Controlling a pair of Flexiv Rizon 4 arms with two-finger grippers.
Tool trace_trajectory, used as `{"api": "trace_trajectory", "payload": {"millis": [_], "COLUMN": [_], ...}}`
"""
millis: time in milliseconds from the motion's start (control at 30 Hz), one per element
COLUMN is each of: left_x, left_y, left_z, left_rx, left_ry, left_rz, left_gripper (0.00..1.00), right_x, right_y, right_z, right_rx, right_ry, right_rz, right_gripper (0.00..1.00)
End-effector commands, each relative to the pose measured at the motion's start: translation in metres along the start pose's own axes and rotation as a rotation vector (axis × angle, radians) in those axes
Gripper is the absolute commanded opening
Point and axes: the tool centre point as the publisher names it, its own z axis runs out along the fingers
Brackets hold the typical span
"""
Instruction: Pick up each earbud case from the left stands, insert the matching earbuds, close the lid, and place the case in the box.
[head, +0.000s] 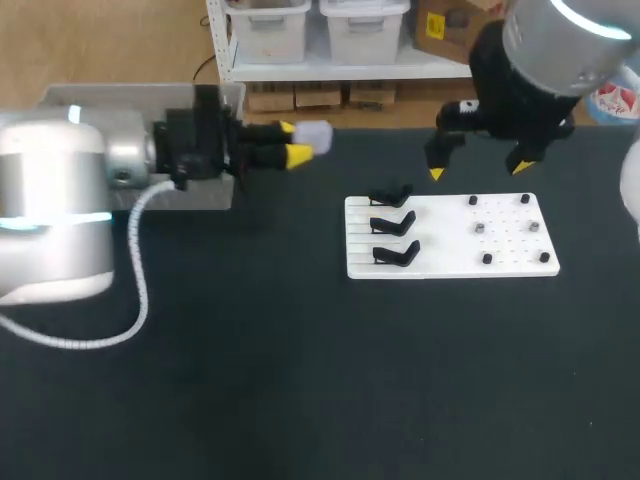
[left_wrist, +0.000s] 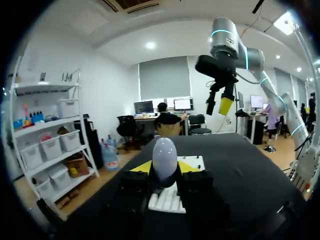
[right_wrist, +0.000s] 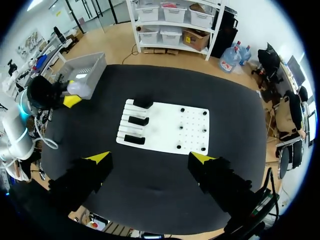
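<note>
Step in hand, as judged: boxing a case. The left gripper (head: 297, 141) has its fingers clamped on the white earbud case (head: 314, 135), lid apparently closed. It is held in the air just beside the box (head: 120, 95), which sits at the table's far left corner. The right gripper (head: 480, 168) hangs over the far edge of the white board (head: 450, 255), fingers wide apart and empty. The three black stands (head: 392, 225) on the board's left side are bare. Next move calls for bringing the case over the box rim, lowering it and releasing.
</note>
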Motion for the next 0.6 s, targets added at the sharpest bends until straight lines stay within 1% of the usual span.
{"api": "trace_trajectory", "payload": {"millis": [33,100,133,167,200,233,267,300,333,367,433,533,600], "left_x": [-0.010,-0.003,0.000,0.008,0.014,0.021,0.024,0.033,0.036,0.041,0.048,0.059,0.069], "left_y": [0.015,0.035,0.040,0.052,0.060,0.070,0.074,0.084,0.088,0.096,0.105,0.119,0.132], "left_z": [-0.055,-0.074,-0.079,-0.089,-0.097,-0.105,-0.108,-0.118,-0.121,-0.129,-0.139,-0.153,-0.162], "left_rx": [-0.386,-0.455,-0.473,-0.512,-0.535,-0.549,-0.562,-0.584,-0.586,-0.606,-0.615,-0.641,-0.654], "left_ry": [0.045,0.070,0.091,0.127,0.123,0.152,0.172,0.152,0.147,0.161,0.151,0.172,0.205], "left_rz": [0.055,0.060,0.073,0.084,0.069,0.084,0.094,0.057,0.051,0.058,0.045,0.038,0.034], "left_gripper": [0.00,0.00,0.00,0.00,0.00,0.00,0.00,0.00,0.00,0.00,0.00,0.00,0.00], "right_x": [0.003,0.003,0.003,0.003,0.003,0.003,0.003,0.003,0.003,0.003,0.003,0.003,0.003], "right_y": [-0.001,-0.001,-0.001,-0.001,-0.001,-0.001,-0.001,-0.001,-0.001,-0.001,-0.001,-0.001,-0.001], "right_z": [0.001,0.001,0.001,0.001,0.001,0.001,0.001,0.001,0.001,0.001,0.001,0.001,0.001], "right_rx": [0.000,0.000,0.000,0.000,0.000,0.000,0.000,0.000,0.000,0.000,0.000,0.000,0.000], "right_ry": [-0.047,-0.047,-0.047,-0.047,-0.047,-0.047,-0.047,-0.047,-0.047,-0.047,-0.047,-0.047,-0.047], "right_rz": [0.002,0.002,0.002,0.002,0.002,0.002,0.002,0.002,0.002,0.002,0.002,0.002,0.002], "right_gripper": [1.00,1.00,1.00,1.00,1.00,1.00,1.00,1.00,1.00,1.00,1.00,1.00,1.00]}}
